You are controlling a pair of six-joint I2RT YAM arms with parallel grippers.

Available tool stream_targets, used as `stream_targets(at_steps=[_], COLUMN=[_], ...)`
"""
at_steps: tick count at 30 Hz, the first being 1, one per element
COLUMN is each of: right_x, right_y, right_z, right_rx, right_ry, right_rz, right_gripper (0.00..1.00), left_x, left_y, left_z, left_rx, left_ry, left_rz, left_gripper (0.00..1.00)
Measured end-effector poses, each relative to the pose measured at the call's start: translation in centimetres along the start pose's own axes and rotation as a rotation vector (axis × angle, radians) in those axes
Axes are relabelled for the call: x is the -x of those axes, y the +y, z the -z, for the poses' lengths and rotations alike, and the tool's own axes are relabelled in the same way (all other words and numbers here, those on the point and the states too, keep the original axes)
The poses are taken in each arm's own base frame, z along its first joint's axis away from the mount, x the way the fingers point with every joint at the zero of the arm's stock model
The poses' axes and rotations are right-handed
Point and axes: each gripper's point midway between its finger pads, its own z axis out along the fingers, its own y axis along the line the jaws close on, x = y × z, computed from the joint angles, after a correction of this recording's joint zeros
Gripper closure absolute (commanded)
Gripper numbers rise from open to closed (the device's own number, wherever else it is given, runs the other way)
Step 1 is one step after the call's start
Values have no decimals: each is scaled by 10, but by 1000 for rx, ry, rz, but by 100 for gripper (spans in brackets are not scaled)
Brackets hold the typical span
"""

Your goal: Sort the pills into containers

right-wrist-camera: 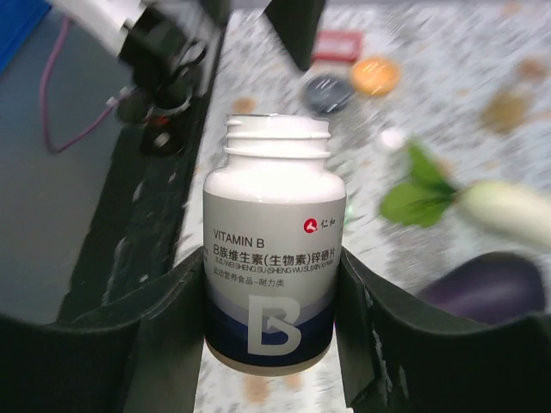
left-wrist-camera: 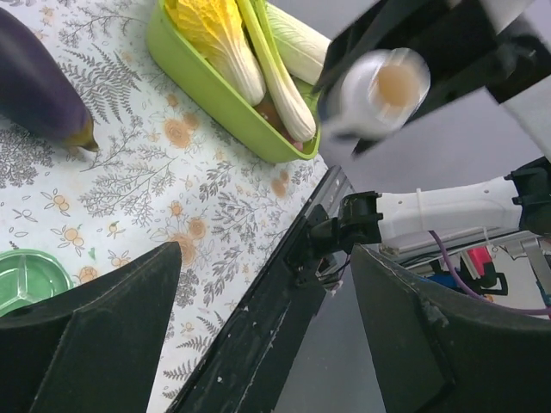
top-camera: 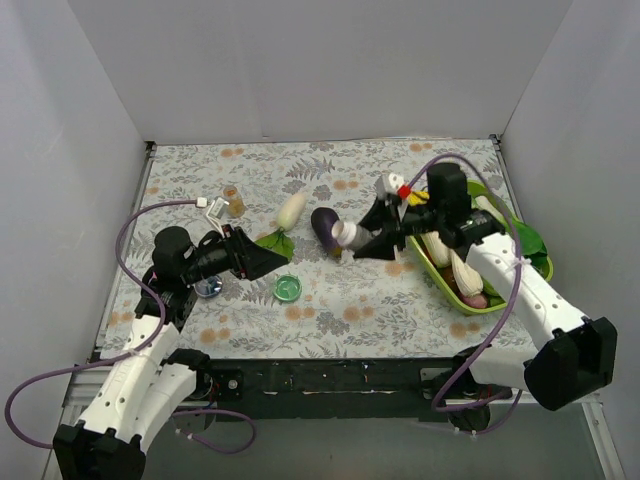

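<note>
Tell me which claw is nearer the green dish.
Left. The left claw is open just beyond the green dish, almost over it; the right claw is farther off to the dish's right, shut on the bottle.

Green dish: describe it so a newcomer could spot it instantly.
On the floral table, look near the front edge, slightly left of centre. The green dish lies by the left gripper. It is small and round, unlike the large lime tray at right.
</note>
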Motion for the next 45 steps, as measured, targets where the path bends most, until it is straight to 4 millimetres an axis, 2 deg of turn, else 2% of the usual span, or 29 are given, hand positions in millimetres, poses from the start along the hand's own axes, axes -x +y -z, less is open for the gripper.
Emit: stream_targets(at_steps=[2,4,6,9,11,12,13,14,16,17,18,19,22,23,24,25,26,28,29,33,34,35,37,39,45], right_x=[53,103,153,198,220,227,232,233,228,230,238,246,287,297,301,301,299,279,272,268,264,255,228,189,75], right_y=[-24,-48,-73,-97,-103,-100,-90,-72,-23,3,20,25,22,19,17,17,23,29,32,29,34,42,57,59,35], right_z=[12,33,73,133,158,158,147,128,86,77,79,89,149,164,171,168,156,119,111,127,120,104,71,49,-4], right_rx=[-69,-181,-359,-586,-668,-668,-641,-589,-446,-395,-392,-426,-630,-673,-681,-666,-622,-520,-501,-558,-536,-488,-384,-329,-206], right_ry=[-41,-98,-191,-330,-432,-472,-503,-522,-533,-540,-558,-582,-682,-708,-726,-739,-741,-711,-696,-691,-684,-655,-574,-480,-189], right_rz=[74,154,218,182,146,126,114,105,87,104,149,196,358,394,408,404,399,340,338,365,363,379,397,412,367], right_gripper=[99,99,99,99,99,99,99,99,99,99,99,99,99,99,99,99,99,99,99,99,99,99,99,99,99], left_x=[3,7,9,13,15,16,17,17,17,17,17,17,14,13,12,11,10,8,8,9,9,9,8,9,17], left_y=[-4,-8,-10,-13,-14,-15,-16,-17,-17,-17,-16,-16,-14,-13,-11,-11,-10,-9,-9,-8,-6,-3,6,15,47], left_z=[2,4,5,8,9,10,11,12,13,14,15,15,16,17,17,17,18,19,20,22,21,21,20,20,20], left_rx=[-7,-6,-5,2,5,6,6,7,16,23,29,32,44,48,54,57,62,71,73,82,91,104,138,178,321], left_ry=[-19,-39,-57,-84,-98,-106,-111,-115,-117,-116,-115,-114,-106,-103,-99,-96,-94,-94,-95,-105,-105,-104,-103,-109,-140], left_rz=[-12,-26,-35,-46,-56,-61,-66,-72,-85,-90,-96,-101,-104,-104,-106,-106,-108,-116,-121,-139,-141,-139,-130,-122,-121], left_gripper=[20,20,20,20,20,20,20,20,20,20,20,20,20,20,20,19,19,19,19,20,20,20,20,20,20])
